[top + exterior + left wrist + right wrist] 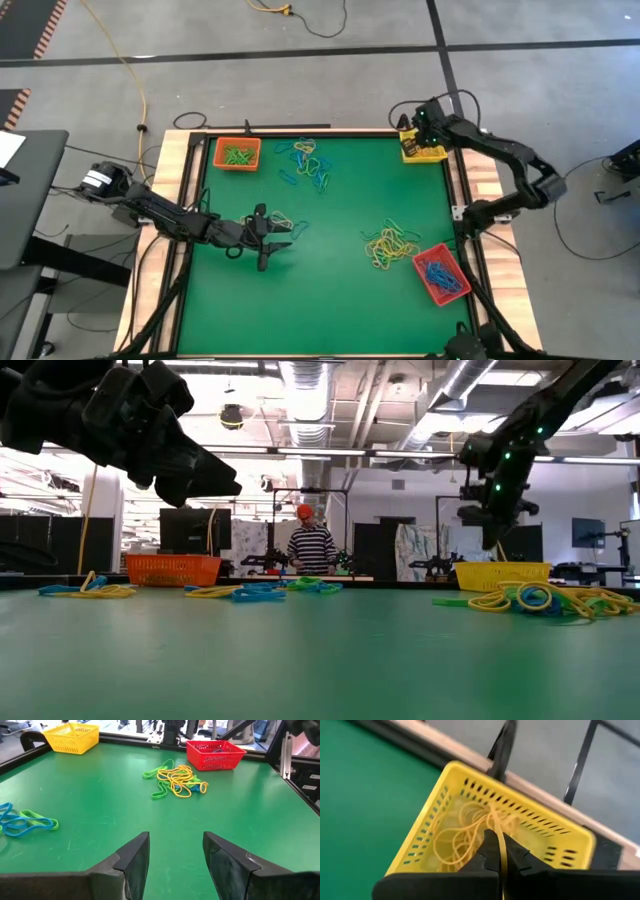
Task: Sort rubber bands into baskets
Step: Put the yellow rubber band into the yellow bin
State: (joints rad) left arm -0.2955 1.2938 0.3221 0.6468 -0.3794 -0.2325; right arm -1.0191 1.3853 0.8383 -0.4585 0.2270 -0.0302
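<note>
My right gripper point(497, 839) hangs over the yellow basket point(424, 152) at the table's far right corner, shut on a yellow rubber band point(495, 822). Several yellow bands lie in that basket. My left gripper point(176, 842) stands part open well above the green table at its left side point(270, 237), with nothing between its fingers. A few bands point(285, 222) lie just beyond it. The orange basket point(237, 153) at the far left holds green bands. The red basket point(440, 275) at the near right holds blue ones. My right gripper pinches one yellow rubber band between its two shut fingers, and a strand point(501, 855) runs along the slit between them. The fingers slant down from above into the yellow basket. The band reaches from the fingertips to the yellow bands on the basket's floor point(465, 835).
A mixed pile of blue, green and yellow bands point(310, 162) lies right of the orange basket. A mostly yellow pile point(390, 245) lies left of the red basket. Wooden rails point(170, 200) edge the table. A person point(311, 545) stands in the room beyond the far edge.
</note>
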